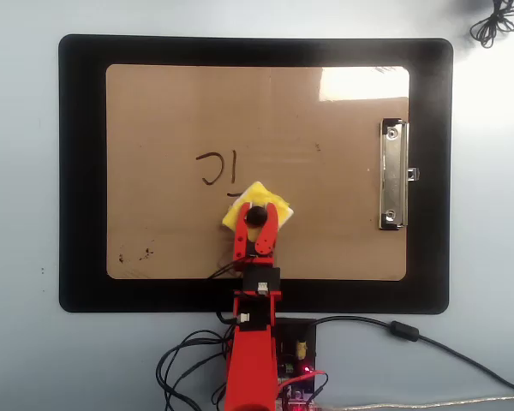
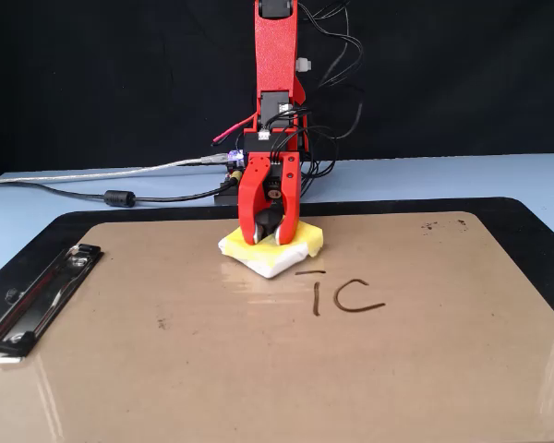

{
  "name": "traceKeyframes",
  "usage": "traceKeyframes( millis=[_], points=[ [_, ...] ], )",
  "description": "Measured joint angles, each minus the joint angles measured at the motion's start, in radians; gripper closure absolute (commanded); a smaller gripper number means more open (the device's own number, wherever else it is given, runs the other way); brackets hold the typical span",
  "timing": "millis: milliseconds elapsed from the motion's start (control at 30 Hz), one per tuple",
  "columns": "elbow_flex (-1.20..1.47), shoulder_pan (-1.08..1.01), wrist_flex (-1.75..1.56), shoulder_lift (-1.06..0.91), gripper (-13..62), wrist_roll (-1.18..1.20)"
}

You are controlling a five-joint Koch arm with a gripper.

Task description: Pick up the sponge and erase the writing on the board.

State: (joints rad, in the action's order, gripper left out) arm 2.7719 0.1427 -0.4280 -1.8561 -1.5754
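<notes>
The red arm reaches over the brown board (image 1: 325, 231) and its claw (image 1: 255, 218) is squeezed tight on the black knob in the middle of the yellow sponge (image 1: 277, 205). From the front, the claw (image 2: 268, 238) points down and the sponge (image 2: 286, 257) lies flat on the board (image 2: 258, 369), pressed under the red fingers.

The sponge sits near the middle of the board, a bit toward the arm's side. The writing (image 1: 218, 167) is just beside it. From above, the dark letters are up and to the left of the sponge, and a thin line comes close to the sponge's top corner. From the front, the writing (image 2: 346, 293) is to the right of the sponge and nearer to the camera. The sponge does not cover the letters.

The board has a silver clip (image 1: 394, 175) on its right edge in the overhead view. The board lies on a bigger black mat (image 1: 81, 171), and the mat lies on the pale blue tabletop (image 1: 21, 214).
</notes>
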Motion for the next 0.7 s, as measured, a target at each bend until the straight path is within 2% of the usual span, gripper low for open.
traceKeyframes(
  millis=[67, 200, 300, 367, 500, 600, 700],
  points=[
    [-0.110, 0.077, 0.003, 0.094, 57.4, -0.003],
    [-0.520, 0.101, -0.002, 0.485, 57.4, -0.034],
    [-0.653, 0.101, -0.031, 0.617, 57.4, -0.040],
    [-0.581, 0.107, -0.037, 0.580, 57.4, -0.041],
    [-0.144, 0.100, -0.032, 0.218, 57.4, -0.041],
    [-0.015, 0.106, -0.005, 0.015, 57.4, -0.037],
    [-0.038, 0.098, 0.012, 0.044, 57.4, -0.037]
  ],
)
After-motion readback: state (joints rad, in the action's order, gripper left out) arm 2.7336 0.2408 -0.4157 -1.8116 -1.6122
